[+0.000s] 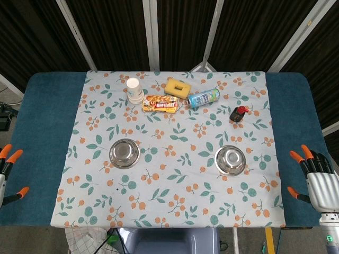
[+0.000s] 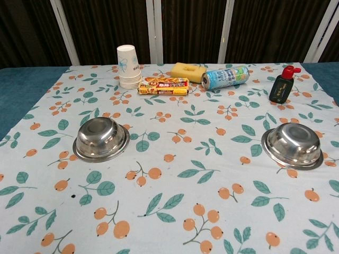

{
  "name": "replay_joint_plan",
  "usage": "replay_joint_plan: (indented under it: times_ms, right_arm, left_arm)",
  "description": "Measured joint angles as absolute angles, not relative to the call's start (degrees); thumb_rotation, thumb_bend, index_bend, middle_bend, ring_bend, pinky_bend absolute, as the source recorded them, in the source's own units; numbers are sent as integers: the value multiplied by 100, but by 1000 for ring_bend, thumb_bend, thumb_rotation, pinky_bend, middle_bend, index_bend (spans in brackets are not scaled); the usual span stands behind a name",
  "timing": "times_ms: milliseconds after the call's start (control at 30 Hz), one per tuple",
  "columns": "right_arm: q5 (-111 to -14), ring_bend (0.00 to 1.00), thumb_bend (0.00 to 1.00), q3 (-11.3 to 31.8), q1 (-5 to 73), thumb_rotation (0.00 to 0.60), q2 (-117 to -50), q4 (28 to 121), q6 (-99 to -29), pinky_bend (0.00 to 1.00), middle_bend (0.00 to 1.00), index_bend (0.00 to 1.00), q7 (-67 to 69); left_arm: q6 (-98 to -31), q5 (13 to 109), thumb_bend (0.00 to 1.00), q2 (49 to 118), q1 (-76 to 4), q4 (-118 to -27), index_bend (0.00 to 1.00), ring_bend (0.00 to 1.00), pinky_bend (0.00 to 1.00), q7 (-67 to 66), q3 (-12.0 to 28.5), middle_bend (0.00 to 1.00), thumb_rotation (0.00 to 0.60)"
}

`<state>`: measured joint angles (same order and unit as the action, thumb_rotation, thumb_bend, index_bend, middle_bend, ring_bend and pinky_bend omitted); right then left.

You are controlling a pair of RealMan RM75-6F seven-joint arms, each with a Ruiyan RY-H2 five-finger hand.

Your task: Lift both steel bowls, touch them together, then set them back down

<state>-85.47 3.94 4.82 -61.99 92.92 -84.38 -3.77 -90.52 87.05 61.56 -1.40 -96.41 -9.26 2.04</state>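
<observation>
Two steel bowls lie upside down on the floral cloth. The left bowl [image 1: 124, 153] [image 2: 101, 138] and the right bowl [image 1: 231, 160] [image 2: 293, 145] are well apart, neither touched. My left hand [image 1: 7, 170] shows at the far left edge of the head view, fingers spread and holding nothing. My right hand [image 1: 315, 179] hovers at the far right beside the table, fingers spread, also holding nothing. Both hands are outside the cloth, level with the bowls. The chest view shows neither hand.
Along the back of the cloth lie a stack of paper cups [image 1: 134, 90] [image 2: 128, 66], a snack packet [image 1: 159, 103] [image 2: 163, 85], a yellow sponge [image 1: 178, 88] [image 2: 188, 72], a tipped can [image 1: 203, 98] [image 2: 225, 77] and a dark bottle with red cap [image 1: 238, 114] [image 2: 281, 84].
</observation>
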Motion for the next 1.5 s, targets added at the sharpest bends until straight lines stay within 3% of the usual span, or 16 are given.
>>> replay_joint_plan:
  times_ms: [600, 933, 1267, 1500]
  right_arm:
    - [-8471, 66, 88, 399, 480, 600, -6313, 9452, -8382, 59, 31, 215, -255]
    - [-8341, 64, 49, 389, 565, 600, -6445, 9545, -8113, 38, 2, 171, -138]
    - [-8042, 48, 47, 545, 1319, 600, -6673, 9671, -6905, 38, 0, 149, -707]
    - [-7111, 48, 46, 893, 2139, 600, -7099, 9768, -5876, 39, 0, 149, -1466]
  left_arm:
    - [-8793, 8575, 151, 6297, -271, -9504, 164, 0, 17, -1024, 241, 0, 600]
    - [-9226, 8725, 119, 6301, -141, -9514, 136, 0, 16, -784, 310, 0, 600]
    - [-9228, 8926, 96, 6261, -170, -9316, 134, 0, 15, -210, 287, 0, 600]
    - [-9134, 8952, 95, 6297, -250, -9183, 135, 0, 15, 25, 300, 0, 600]
